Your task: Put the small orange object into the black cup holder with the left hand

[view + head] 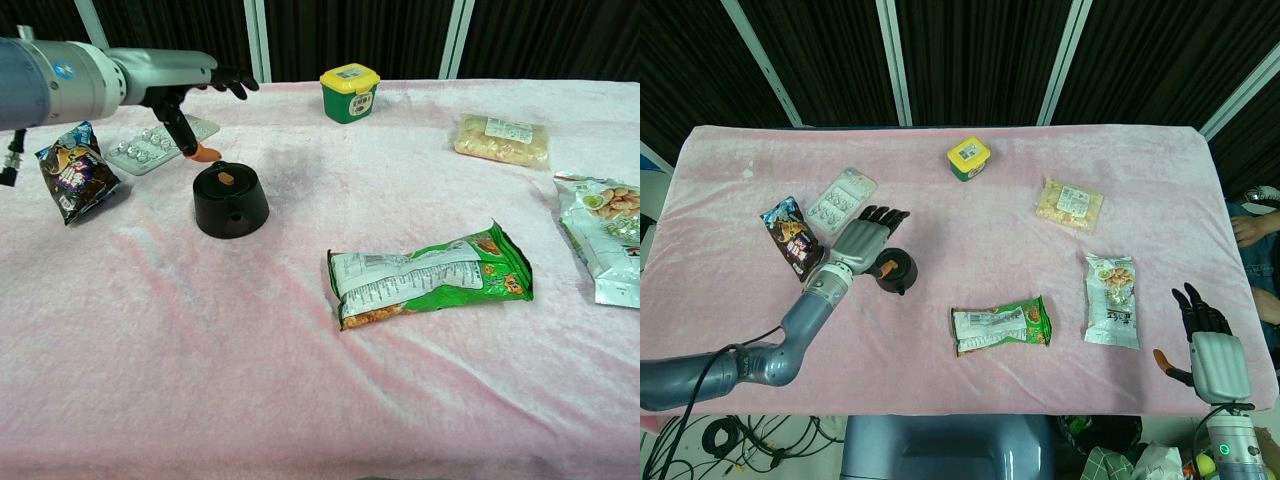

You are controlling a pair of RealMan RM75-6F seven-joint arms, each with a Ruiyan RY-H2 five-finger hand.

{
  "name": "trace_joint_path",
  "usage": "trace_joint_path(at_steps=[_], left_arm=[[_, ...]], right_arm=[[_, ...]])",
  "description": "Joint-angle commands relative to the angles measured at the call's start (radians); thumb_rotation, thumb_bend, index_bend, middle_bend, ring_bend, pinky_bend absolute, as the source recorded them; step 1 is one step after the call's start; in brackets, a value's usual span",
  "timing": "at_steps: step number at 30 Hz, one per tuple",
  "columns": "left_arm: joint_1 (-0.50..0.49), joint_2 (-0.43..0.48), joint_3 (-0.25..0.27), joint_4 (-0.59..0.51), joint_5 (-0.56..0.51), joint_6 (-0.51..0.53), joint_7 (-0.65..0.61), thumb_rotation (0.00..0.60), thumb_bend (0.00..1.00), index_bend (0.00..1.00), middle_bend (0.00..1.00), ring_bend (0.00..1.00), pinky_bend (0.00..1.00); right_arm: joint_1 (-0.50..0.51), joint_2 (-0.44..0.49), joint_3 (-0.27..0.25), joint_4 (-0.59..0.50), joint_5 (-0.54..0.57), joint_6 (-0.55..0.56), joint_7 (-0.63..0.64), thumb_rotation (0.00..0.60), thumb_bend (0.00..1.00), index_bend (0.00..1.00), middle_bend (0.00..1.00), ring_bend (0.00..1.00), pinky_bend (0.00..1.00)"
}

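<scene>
- Small orange object (226,178) — seated in the top opening of the black cup holder (230,203), which stands on the desk (940,230) toward its left edge.
- Left hand (862,240) — fingers spread, holding nothing, raised just left of the holder and clear of it.
- Right hand (1210,345) — fingers apart, empty, over the desk's near right corner.

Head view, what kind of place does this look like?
Probably a robot lab or data-collection booth: dark curtains with metal frame posts, a table under a pink cloth scattered with snack packets, and loose cables underneath.
</scene>
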Motion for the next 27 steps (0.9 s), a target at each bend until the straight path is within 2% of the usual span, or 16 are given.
trace_joint_path(at_steps=[1, 8, 13, 19, 24, 27], left_arm=[[0.061, 0.09, 0.017, -0.097, 0.052, 0.073, -0.014, 0.6, 0.31, 0.1, 0.07, 0.0, 0.0], [0.193, 0.269, 0.12, -0.285, 0.13, 0.208, 0.006, 0.6, 0.31, 0.11, 0.07, 0.0, 0.0], [0.319, 0.377, 0.204, -0.386, 0.264, 0.31, -0.053, 0.6, 0.31, 0.12, 0.07, 0.0, 0.0], [0.462, 0.424, 0.294, -0.375, 0.51, 0.418, -0.175, 0.6, 0.31, 0.15, 0.07, 0.0, 0.0], [0.549, 0.422, 0.333, -0.325, 0.629, 0.492, -0.235, 0.6, 0.31, 0.16, 0.07, 0.0, 0.0], [0.574, 0.42, 0.339, -0.31, 0.669, 0.507, -0.258, 0.6, 0.31, 0.16, 0.07, 0.0, 0.0]], right_arm=[[0.0, 0.0, 0.001, 0.0, 0.002, 0.0, 0.0, 0.6, 0.17, 0.05, 0.02, 0.13, 0.16], [-0.002, 0.0, 0.003, -0.002, 0.01, 0.002, 0.0, 0.6, 0.17, 0.05, 0.02, 0.13, 0.16], [-0.002, -0.001, 0.004, -0.002, 0.01, 0.003, -0.003, 0.6, 0.17, 0.05, 0.02, 0.13, 0.16], [-0.002, -0.002, 0.005, 0.001, 0.006, 0.007, -0.001, 0.6, 0.17, 0.05, 0.02, 0.13, 0.16], [-0.002, -0.002, 0.004, 0.001, 0.003, 0.007, 0.001, 0.6, 0.17, 0.05, 0.02, 0.13, 0.16], [-0.003, -0.002, 0.004, 0.001, 0.002, 0.008, 0.003, 0.6, 0.17, 0.05, 0.02, 0.13, 0.16]])
